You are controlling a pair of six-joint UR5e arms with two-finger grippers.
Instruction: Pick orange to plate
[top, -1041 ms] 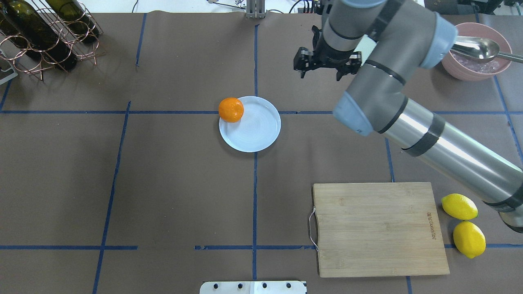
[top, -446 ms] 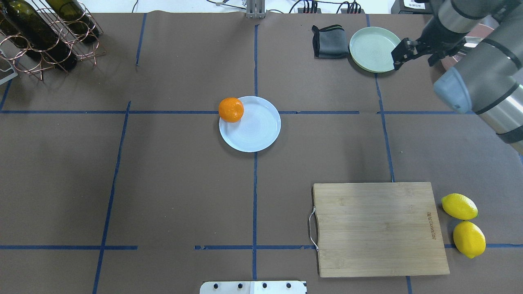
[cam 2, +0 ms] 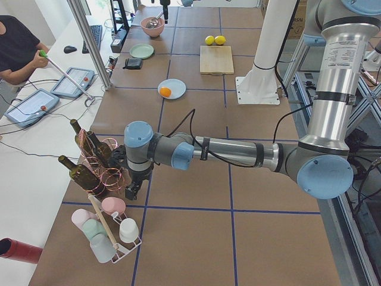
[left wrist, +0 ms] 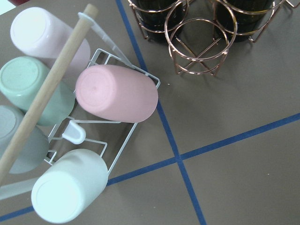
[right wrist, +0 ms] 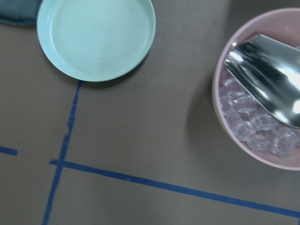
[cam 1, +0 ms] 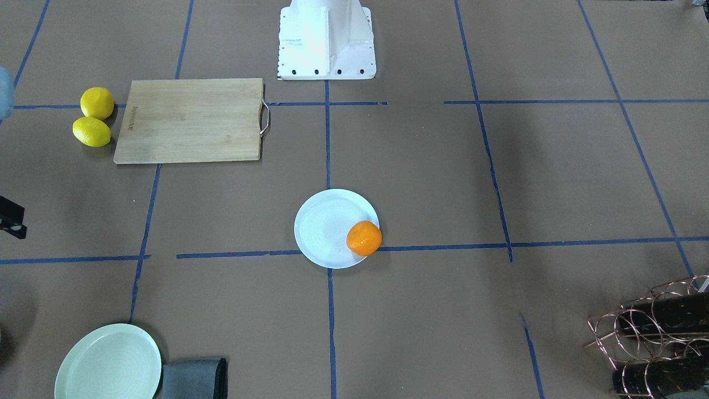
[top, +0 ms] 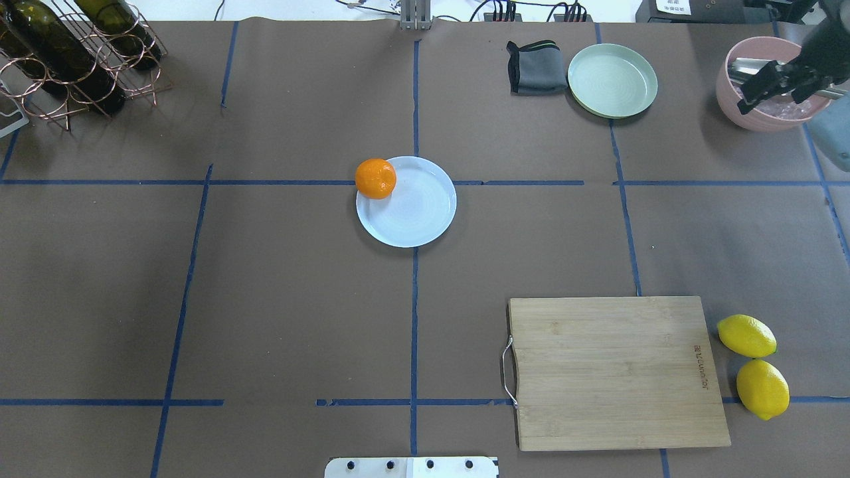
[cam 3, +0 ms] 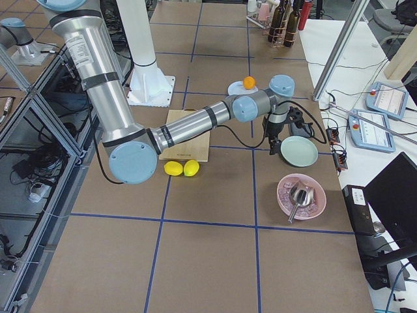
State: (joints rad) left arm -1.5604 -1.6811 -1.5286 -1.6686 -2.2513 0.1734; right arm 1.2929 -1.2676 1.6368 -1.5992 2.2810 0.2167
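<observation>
One orange [top: 375, 178] sits on the plate [top: 418, 222], pressed against the far-left rim as we see it from overhead. Its outline reaches a little past the plate's edge there. We note the white plate lying at the crossing of two blue tape lines near the middle of the table, and nothing grips or touches either item. Well apart, at the far right corner, the right gripper [top: 773, 89] hangs over the pink bowl [top: 736, 109]. Its jaws look spread, with nothing between them. Its wrist camera looks down on a metal spoon [right wrist: 272, 79] resting on clear chunks in that bowl, with the mint-green plate [top: 612, 79] nearby. A folded grey cloth [top: 534, 66] lies just beside the green plate. On the robot's near right we log a wooden cutting board [top: 617, 372] and two lemons [top: 746, 335] close together off its right edge. The left gripper [cam 2: 132, 190] shows only from the side camera, high above the table by the copper wine rack [cam 2: 98, 158] and a wire rack of cups [left wrist: 117, 93]. It is fully open and carries nothing.
</observation>
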